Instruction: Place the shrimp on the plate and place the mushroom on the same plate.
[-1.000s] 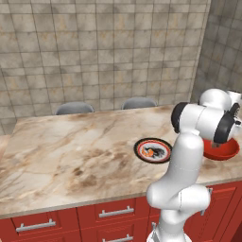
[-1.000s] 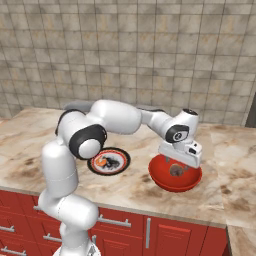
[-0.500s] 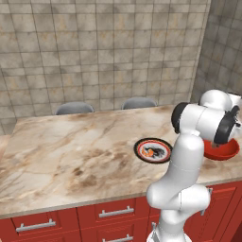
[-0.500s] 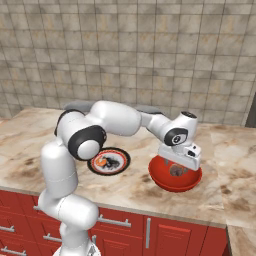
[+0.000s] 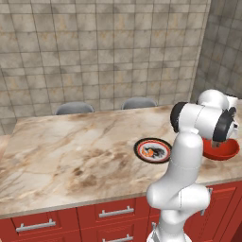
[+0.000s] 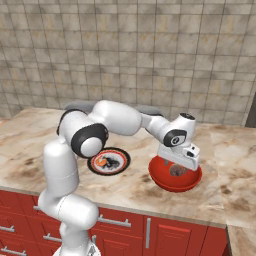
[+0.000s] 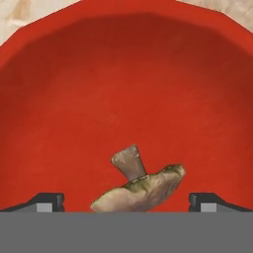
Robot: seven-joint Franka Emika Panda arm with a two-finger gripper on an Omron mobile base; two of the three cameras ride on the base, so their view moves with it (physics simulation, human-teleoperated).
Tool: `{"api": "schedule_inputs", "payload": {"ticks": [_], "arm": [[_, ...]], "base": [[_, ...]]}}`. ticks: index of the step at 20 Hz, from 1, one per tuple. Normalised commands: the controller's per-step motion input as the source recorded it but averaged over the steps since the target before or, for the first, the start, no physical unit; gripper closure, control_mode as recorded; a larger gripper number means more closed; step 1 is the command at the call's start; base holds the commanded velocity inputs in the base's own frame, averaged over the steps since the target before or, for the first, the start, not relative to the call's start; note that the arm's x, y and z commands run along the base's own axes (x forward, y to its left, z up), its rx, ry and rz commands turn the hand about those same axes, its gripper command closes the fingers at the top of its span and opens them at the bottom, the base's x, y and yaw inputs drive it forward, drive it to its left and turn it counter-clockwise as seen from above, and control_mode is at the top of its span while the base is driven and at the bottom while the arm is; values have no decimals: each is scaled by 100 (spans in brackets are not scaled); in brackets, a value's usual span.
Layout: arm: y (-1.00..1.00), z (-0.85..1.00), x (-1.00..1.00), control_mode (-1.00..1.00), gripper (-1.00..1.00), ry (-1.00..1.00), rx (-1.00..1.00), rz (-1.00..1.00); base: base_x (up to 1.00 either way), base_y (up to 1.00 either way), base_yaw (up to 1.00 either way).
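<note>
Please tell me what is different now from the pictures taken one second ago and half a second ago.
The open end effector has sunk slightly deeper into the deep red bowl, its fingertips either side of the pale greyish-brown mushroom, nothing gripped yet. The bowl, the black-rimmed round plate and the orange shrimp on it stayed as they were.

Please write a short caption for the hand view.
Open gripper poised around the mushroom in the red bowl.
</note>
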Motion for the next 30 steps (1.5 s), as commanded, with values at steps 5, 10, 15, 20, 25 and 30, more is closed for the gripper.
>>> {"api": "schedule_inputs", "payload": {"ticks": [5, 10, 15, 20, 25, 30], "arm": [[0, -6, 8, -100, -100, -1, 0, 0], [0, -11, 0, -100, -100, 0, 0, 0], [0, -15, 0, -100, -100, 0, 0, 0], [0, -16, 0, -100, 100, 0, 0, 0], [0, -8, 0, -100, 100, 0, 0, 0], [0, -1, 0, -100, 100, 0, 0, 0]], "base": [[0, 0, 0], [0, 0, 0], [0, 0, 0], [0, 0, 0], [0, 0, 0], [0, 0, 0]]}}
